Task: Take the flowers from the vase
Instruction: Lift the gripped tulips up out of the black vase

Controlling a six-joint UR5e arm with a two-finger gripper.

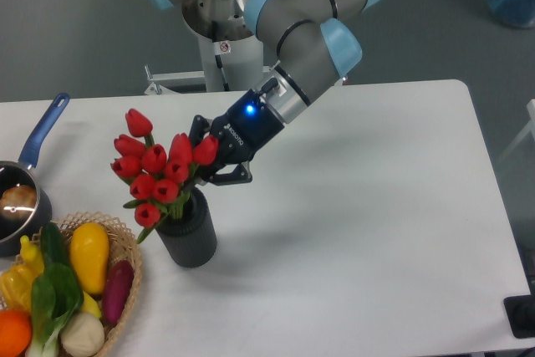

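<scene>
white table [376, 206] before a grey floor [75, 22].

The white bench [376, 206] carries the vase [189, 235], a wicker basket [127, 250] and a blue-handled saucepan [25, 198] at its left side.

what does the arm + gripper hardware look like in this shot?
Grey tubular arm with light blue joint caps, on a silver base column bearing a small red-and-white sticker. The gripper is a black two-finger unit with small white lettering on its body and a lit blue LED near the wrist. No loose cables show.
</scene>
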